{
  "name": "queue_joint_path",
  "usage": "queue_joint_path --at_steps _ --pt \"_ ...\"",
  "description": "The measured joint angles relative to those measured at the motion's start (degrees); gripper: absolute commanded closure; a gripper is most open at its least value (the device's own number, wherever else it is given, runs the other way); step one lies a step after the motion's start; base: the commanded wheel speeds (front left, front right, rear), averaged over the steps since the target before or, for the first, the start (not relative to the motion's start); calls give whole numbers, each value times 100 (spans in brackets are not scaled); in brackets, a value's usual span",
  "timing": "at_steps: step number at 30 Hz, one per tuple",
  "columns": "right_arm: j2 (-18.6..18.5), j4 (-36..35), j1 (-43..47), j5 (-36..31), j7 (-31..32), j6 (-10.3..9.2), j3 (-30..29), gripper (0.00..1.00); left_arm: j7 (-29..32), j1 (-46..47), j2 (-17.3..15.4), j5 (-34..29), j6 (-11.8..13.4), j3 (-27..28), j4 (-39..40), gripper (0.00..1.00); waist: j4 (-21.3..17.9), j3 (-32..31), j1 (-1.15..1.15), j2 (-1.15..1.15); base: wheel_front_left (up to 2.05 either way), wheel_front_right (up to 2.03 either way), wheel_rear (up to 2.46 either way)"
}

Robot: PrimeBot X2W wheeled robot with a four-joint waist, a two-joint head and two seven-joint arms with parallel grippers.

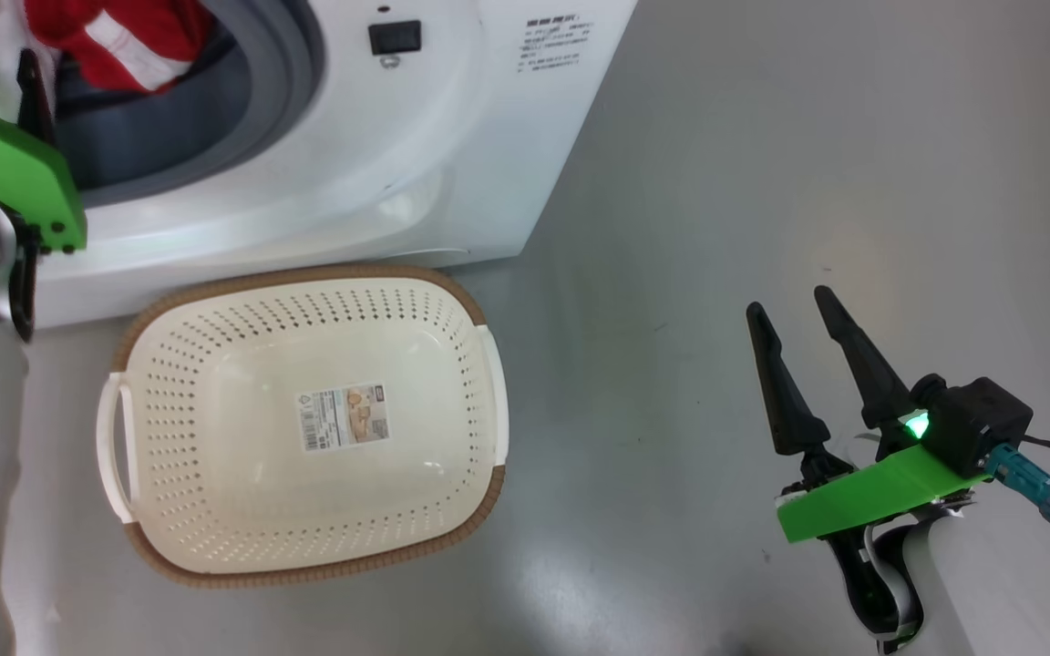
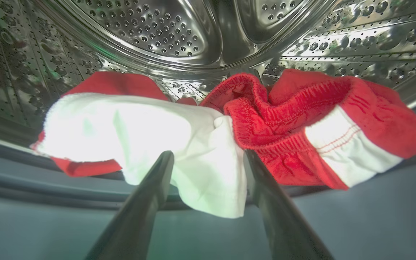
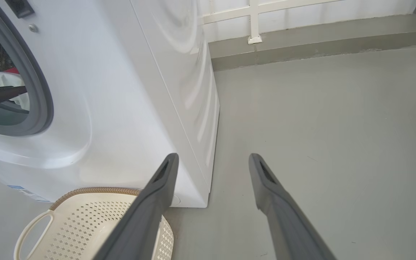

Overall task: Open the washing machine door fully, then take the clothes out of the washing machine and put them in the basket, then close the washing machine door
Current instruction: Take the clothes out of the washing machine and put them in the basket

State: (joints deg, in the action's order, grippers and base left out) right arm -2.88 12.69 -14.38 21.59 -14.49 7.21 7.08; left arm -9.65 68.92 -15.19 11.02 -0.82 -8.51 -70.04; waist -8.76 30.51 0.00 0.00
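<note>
Red-and-white clothes [image 2: 287, 119] sit at the drum [image 2: 157, 32] mouth; left gripper [image 2: 208, 154], jaws apart, frames a white fold to pinch; right gripper [image 1: 788, 301], jaws likewise apart, hangs near the basket [image 1: 306, 271].

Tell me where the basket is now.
In the head view the basket sits on the floor left of centre, directly in front of the washing machine; the right hand is off to its right.
</note>
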Motion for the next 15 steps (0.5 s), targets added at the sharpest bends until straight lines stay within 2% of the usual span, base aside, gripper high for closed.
queue_joint_path --at_steps 14,15 --pt "0 -80 -124 54 -14 0 118 0 293 408 -196 -48 87 -172 -386 0 -154 302 0 0 0 0 0" --pt "0 -80 -124 54 -14 0 118 0 301 408 -199 -48 87 -180 -396 2 -163 307 0 0 0 0 0"
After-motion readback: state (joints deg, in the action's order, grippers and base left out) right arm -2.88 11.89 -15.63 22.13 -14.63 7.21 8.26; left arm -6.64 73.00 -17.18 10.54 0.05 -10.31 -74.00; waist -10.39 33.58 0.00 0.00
